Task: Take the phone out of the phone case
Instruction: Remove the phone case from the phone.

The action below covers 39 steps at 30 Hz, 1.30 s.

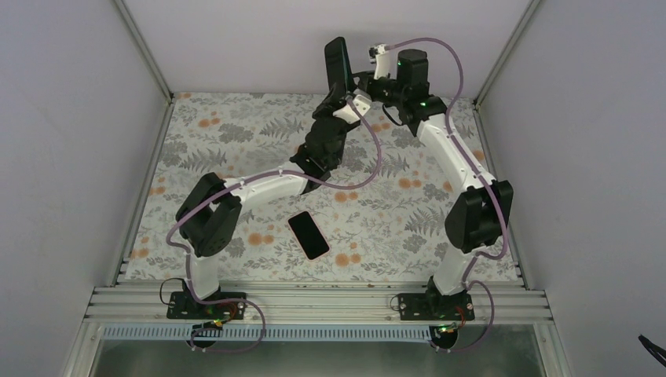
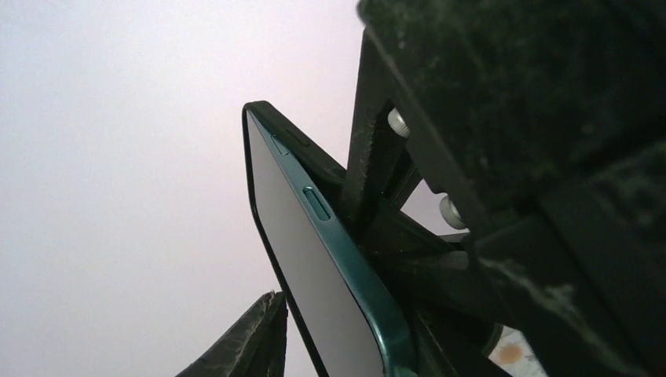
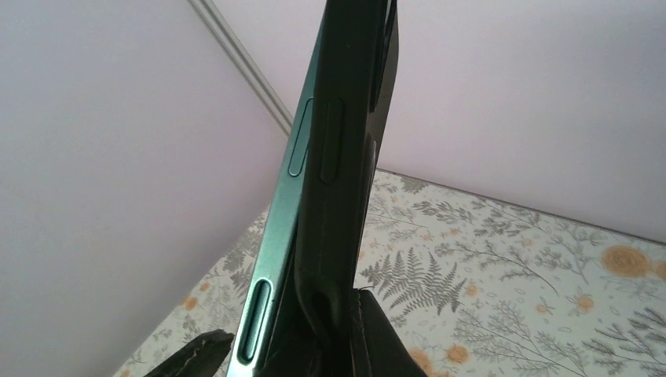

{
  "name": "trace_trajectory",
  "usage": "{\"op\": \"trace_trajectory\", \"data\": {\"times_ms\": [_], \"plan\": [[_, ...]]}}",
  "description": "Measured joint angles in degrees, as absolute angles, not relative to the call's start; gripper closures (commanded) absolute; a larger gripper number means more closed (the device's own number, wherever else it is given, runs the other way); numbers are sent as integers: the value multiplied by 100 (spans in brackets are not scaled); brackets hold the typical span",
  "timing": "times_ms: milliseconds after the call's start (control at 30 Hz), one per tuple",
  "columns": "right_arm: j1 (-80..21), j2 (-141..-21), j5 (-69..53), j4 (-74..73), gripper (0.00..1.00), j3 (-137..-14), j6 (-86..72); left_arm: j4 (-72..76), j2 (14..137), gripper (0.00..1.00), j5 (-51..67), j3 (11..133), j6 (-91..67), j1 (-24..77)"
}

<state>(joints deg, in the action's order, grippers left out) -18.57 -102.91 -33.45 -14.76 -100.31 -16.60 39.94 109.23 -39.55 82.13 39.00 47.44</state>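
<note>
Two phones are in view and one case. The phone (image 3: 275, 228) being worked on is a thin slab with a smooth, metallic green frame and rounded corners, held upright in the air over the far edge of the table (image 1: 236, 133), which wears a cloth printed with grey ferns and orange flowers. Two long oval buttons sit flush in the phone's green side. The phone case (image 3: 345, 118) is matte black, and its upper end stands slightly off the phone's back. The right gripper (image 3: 287, 345) is clamped on the case alone. The left gripper (image 1: 336, 96) reaches the phone from below; one rough black finger (image 2: 255, 338) lies just beside the grey screen, and whether this gripper pinches anything cannot be told. The second phone (image 1: 308, 234), glossy black, lies flat on the cloth between the two arms
</note>
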Motion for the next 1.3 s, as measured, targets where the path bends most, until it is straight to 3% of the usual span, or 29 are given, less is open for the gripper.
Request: {"op": "trace_trajectory", "data": {"times_ms": [367, 1000, 1300], "plan": [[-1723, -10160, -3693, -985, 97, -9671, -1879, 5474, 11382, 83, -3887, 8108, 5201, 4823], [-1680, -10160, -3938, -792, 97, -9649, -2099, 7008, 11784, 98, -3918, 8066, 6517, 4838], [-1802, -10158, -3275, -1474, 97, -9653, -1529, 7000, 11642, 98, -3872, 7609, 6582, 4838]]}}
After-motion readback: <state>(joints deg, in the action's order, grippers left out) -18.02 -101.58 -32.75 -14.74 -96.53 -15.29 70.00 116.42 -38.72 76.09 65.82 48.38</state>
